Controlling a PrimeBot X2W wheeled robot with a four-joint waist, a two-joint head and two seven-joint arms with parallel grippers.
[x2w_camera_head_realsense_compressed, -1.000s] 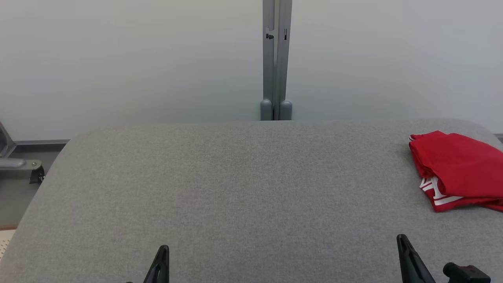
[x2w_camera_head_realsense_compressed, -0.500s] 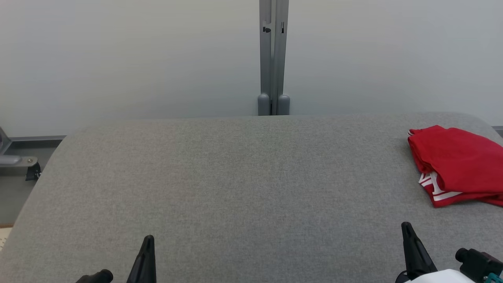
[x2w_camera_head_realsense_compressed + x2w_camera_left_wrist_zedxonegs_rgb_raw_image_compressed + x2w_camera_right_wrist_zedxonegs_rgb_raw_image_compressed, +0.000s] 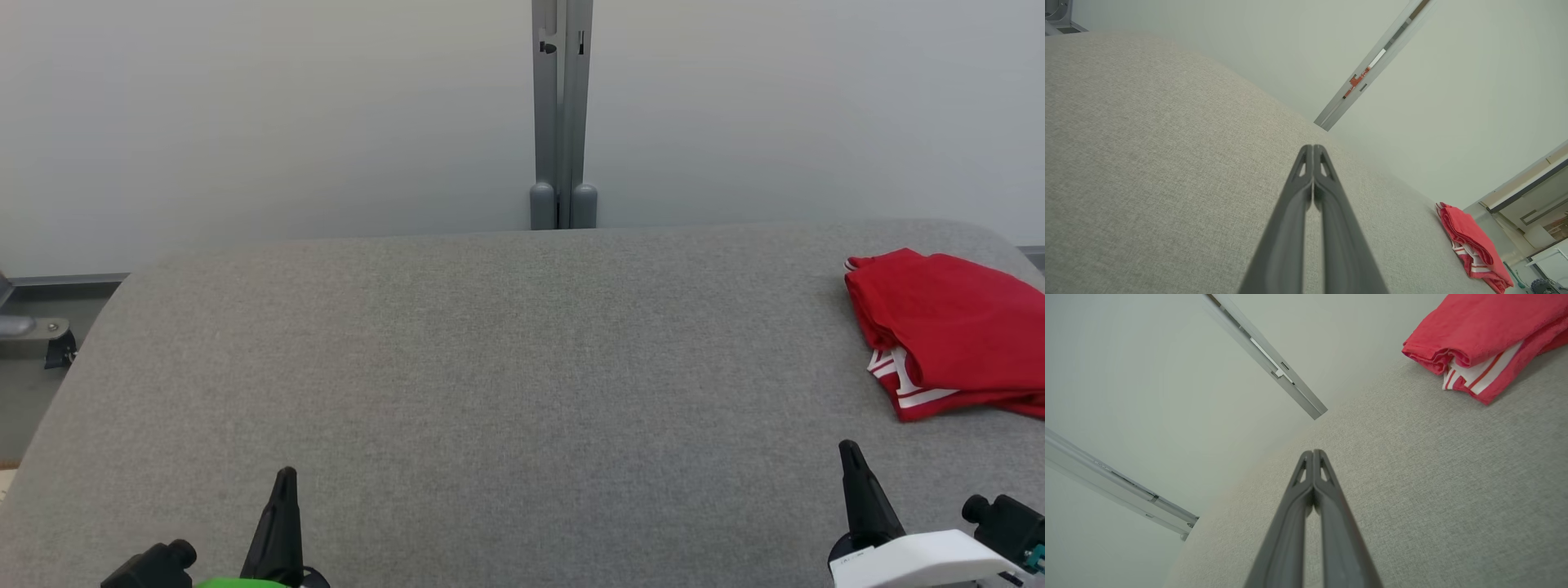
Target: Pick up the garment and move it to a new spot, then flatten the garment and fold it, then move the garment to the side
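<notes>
Head view. A grey fabric-topped desk [image 3: 490,367] ran across the frame, and a grey post [image 3: 562,122] stood behind it against a pale wall. The garment [image 3: 947,327] lay folded at the desk's far right. Its right side was cut off by the frame edge. The cloth was red, with white bands showing at the lower left of the stack. What kind of garment it was could not be made out. The left gripper [image 3: 283,482] sat at lower left and the right gripper [image 3: 849,453] at lower right. Each had its fingers pressed to a single point and carried nothing, and their bases were cut off at the bottom edge. The right gripper was near the garment but apart from it.

Left wrist view. The left gripper [image 3: 1313,149] had its fingertips meeting with nothing between them. It did not touch the desk. The garment [image 3: 1470,245] was small at lower right, well apart, in layered folds.

Right wrist view. The right gripper [image 3: 1313,453] was likewise closed and empty. The garment [image 3: 1486,330] lay at upper right, clipped by the top and right edges. A red top layer was rolled over a white panel with red stripes.
</notes>
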